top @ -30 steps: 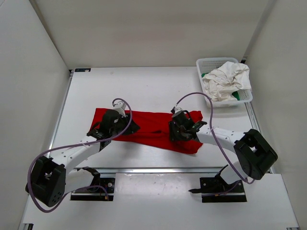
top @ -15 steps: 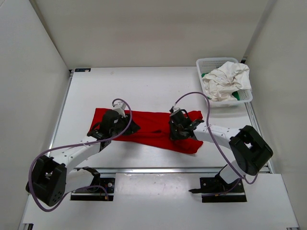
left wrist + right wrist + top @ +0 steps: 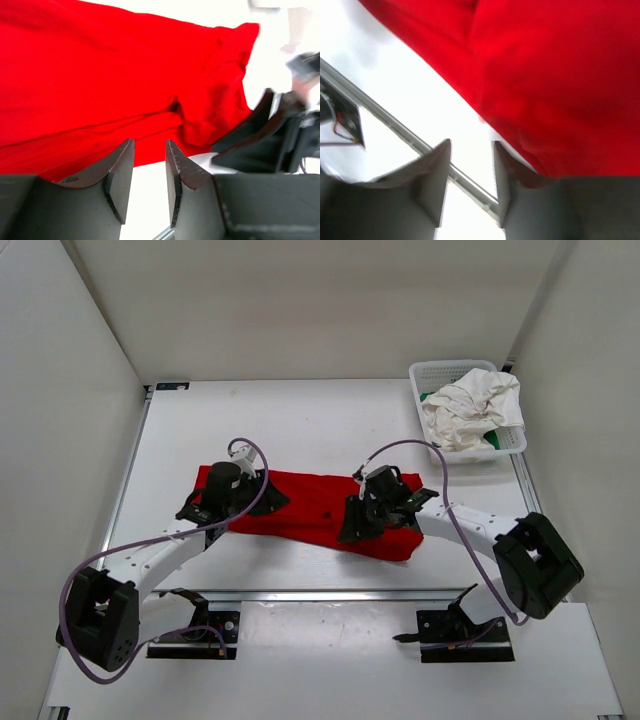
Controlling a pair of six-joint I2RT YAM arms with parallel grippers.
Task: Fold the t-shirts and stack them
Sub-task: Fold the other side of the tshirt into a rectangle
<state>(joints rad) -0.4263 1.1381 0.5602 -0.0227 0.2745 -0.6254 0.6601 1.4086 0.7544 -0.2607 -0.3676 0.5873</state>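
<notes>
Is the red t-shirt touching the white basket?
Apart. The top view shows bare table between the red t-shirt and the white basket at the far right corner.

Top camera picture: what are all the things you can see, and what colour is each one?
table: one, white, under everything
basket: one, white mesh, table's far right corner
red t-shirt: one, red, stretched across the table's middle
white t-shirt: one, white, crumpled in the basket
green t-shirt: one, green, mostly hidden under the white one
left gripper: one, black, open, at the red shirt's left end
right gripper: one, black, open, at the red shirt's right end
</notes>
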